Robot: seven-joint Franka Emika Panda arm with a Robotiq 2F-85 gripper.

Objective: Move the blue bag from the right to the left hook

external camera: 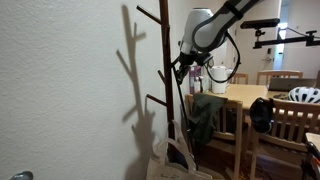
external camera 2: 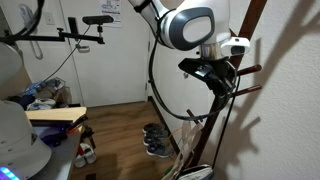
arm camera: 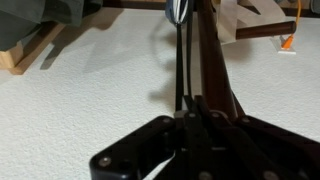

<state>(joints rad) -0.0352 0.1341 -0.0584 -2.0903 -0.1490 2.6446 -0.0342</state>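
My gripper (external camera: 185,62) (external camera 2: 214,76) is high up beside the dark wooden coat rack (external camera: 165,80) (external camera 2: 236,95). In the wrist view its fingers (arm camera: 198,128) are shut on the thin dark straps (arm camera: 182,60) of the blue bag. The straps run straight down from the fingers to a small blue patch of the bag (arm camera: 178,10) far below. In an exterior view the straps (external camera 2: 191,140) hang taut along the rack pole towards the floor. The bag's body is mostly hidden there. Which hook the straps touch I cannot tell.
A cream-white tote (external camera: 172,162) hangs low on the rack. A wooden table (external camera: 240,95) with chairs, a dark garment (external camera: 206,116) and a helmet (external camera: 304,95) stands close by. Shoes (external camera 2: 156,140) lie on the floor. The white wall (external camera: 70,90) is right behind the rack.
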